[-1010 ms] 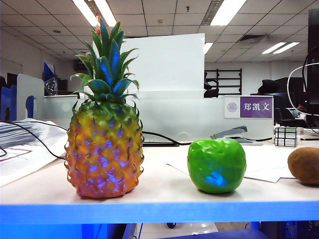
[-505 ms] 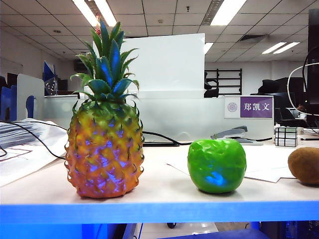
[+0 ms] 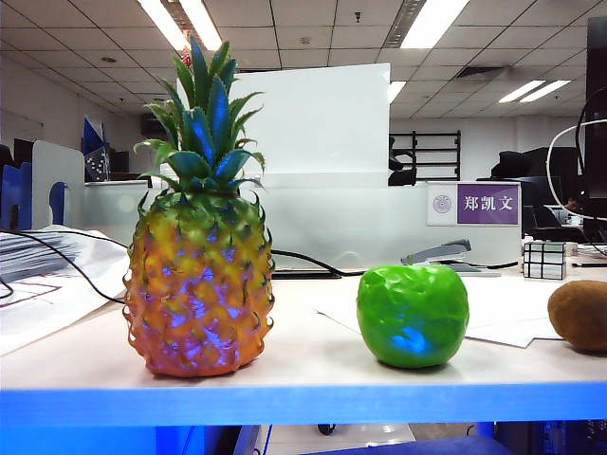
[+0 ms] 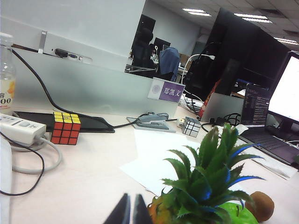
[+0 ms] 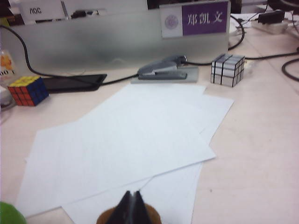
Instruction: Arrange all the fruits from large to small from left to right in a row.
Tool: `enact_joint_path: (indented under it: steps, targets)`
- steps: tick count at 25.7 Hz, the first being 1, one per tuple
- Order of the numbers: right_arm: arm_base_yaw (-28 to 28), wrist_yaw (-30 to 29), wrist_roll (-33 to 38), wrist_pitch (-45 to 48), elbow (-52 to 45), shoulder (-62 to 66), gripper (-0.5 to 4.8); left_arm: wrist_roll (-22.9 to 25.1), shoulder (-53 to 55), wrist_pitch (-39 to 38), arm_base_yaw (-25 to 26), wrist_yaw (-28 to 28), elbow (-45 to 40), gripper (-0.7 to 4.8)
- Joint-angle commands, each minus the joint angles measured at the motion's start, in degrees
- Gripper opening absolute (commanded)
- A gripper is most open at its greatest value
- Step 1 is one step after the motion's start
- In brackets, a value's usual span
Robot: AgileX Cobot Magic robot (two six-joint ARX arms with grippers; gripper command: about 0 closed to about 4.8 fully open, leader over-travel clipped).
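Because size must fall left to right, the exterior view shows a tall orange-yellow pineapple point(image 3: 199, 284), glossy green apple point(image 3: 413, 315) and fuzzy brown kiwi point(image 3: 579, 315) in a row. My left gripper point(image 4: 130, 210) hangs closed in front of the pineapple; my right gripper point(image 5: 132, 205), closed and empty, hovers above the kiwi.

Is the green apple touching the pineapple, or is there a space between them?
Apart. The exterior view shows bare table between the pineapple and the green apple.
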Motion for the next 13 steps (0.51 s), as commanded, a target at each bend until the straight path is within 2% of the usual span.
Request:
enact_joint_path:
  steps: [1, 7, 13]
  targets:
    - [0.0, 0.0, -0.2, 2.5, -1.1, -0.1, 0.00, 0.1, -0.1, 0.5, 0.1, 0.1, 0.1, 0.26]
    - [-0.3, 0.0, -0.5, 4.1, -2.6, -0.1, 0.00, 0.1, -0.1, 0.5, 0.1, 0.0, 0.1, 0.26]
    - [-5.8, -2.7, -0.5, 5.6, -4.7, -0.1, -0.01, 0.1, -0.1, 0.5, 0.1, 0.0, 0.1, 0.26]
